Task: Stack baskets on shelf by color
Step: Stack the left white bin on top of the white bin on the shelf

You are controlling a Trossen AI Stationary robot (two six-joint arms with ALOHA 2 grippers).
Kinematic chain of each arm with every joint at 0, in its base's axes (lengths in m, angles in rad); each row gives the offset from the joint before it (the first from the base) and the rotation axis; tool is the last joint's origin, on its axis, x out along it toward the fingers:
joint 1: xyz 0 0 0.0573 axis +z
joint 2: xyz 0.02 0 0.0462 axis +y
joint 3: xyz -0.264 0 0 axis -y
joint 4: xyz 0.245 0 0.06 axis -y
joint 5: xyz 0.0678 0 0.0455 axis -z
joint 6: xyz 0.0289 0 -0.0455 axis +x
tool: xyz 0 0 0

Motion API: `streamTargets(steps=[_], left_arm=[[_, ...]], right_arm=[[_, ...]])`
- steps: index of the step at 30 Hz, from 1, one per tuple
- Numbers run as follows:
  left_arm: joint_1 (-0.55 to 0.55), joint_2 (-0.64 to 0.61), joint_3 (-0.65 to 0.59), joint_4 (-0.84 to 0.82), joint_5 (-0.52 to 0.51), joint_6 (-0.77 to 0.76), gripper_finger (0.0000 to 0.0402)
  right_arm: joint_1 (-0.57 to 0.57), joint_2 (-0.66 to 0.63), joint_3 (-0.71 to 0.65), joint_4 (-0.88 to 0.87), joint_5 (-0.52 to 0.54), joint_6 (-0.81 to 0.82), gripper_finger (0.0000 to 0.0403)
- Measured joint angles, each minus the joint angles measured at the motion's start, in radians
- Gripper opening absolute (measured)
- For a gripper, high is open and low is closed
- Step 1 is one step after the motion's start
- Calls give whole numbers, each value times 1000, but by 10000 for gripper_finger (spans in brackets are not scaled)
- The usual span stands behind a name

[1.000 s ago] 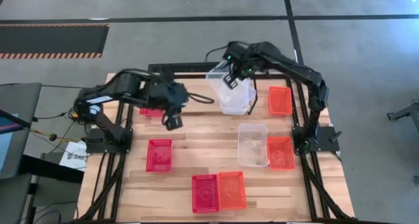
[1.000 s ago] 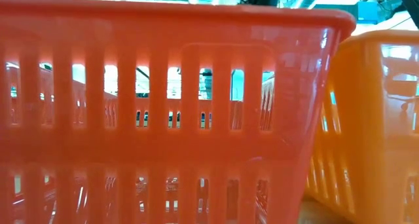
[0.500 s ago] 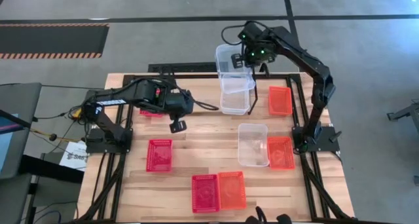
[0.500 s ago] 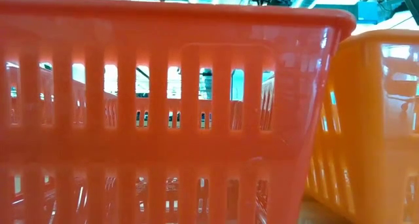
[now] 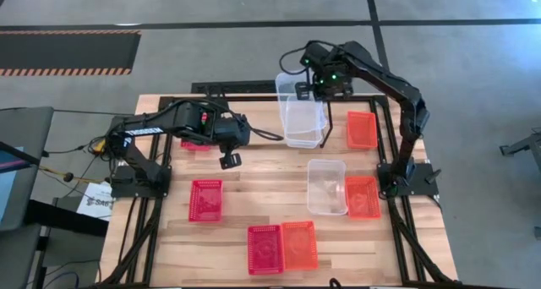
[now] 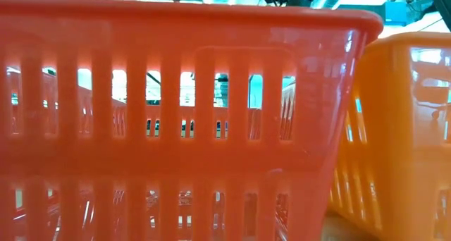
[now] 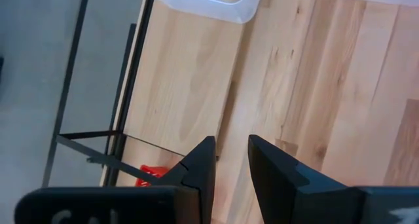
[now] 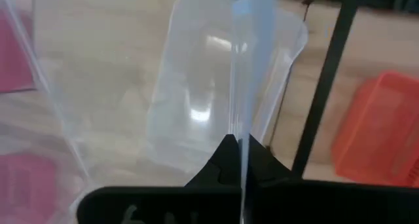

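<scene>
Right gripper (image 5: pixel 305 89), jaws pinching a clear basket's (image 5: pixel 293 90) wall, has swung it over another clear basket (image 5: pixel 304 127) just below; left gripper's (image 5: pixel 229 161) jaws slightly parted, empty.

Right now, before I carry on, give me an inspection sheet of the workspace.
Surface: wooden table, bare planks between baskets.
Job's things: held clear basket lifted over the clear basket on shelf; loose clear basket; orange baskets; red baskets.
Clutter: nothing seen.
Grippers: right gripper shut on the held clear basket's wall; left gripper slightly parted, empty, over bare wood.
Cables: black cable at left wrist; wires off the table's left edge.
Surroundings: grey floor, striped hazard mat.
</scene>
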Motion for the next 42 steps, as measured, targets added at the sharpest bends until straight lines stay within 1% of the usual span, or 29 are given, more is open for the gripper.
streamTargets(steps=[4,9,15,21,25,29,35,39,42], left_arm=[[0,0,0,0,0,14,80],[0,0,0,0,0,14,80],[0,1,0,0,0,14,80],[0,1,0,0,0,15,80],[0,1,0,0,0,26,80],[1,1,0,0,0,62,80],[1,1,0,0,0,74,80],[1,1,0,0,0,80,80],[1,1,0,0,0,94,80]], right_arm=[[-2,27,1,21,8,-5,0],[-22,81,2,45,-30,-47,0],[-53,141,2,40,-47,-113,0],[-82,158,2,-8,-70,-124,0],[-79,153,2,-10,-69,-118,0],[-57,133,2,-11,-69,-119,0],[-44,71,1,-12,-21,-116,0],[-44,-29,1,-11,21,-99,0],[-31,-126,1,-11,81,-53,0]])
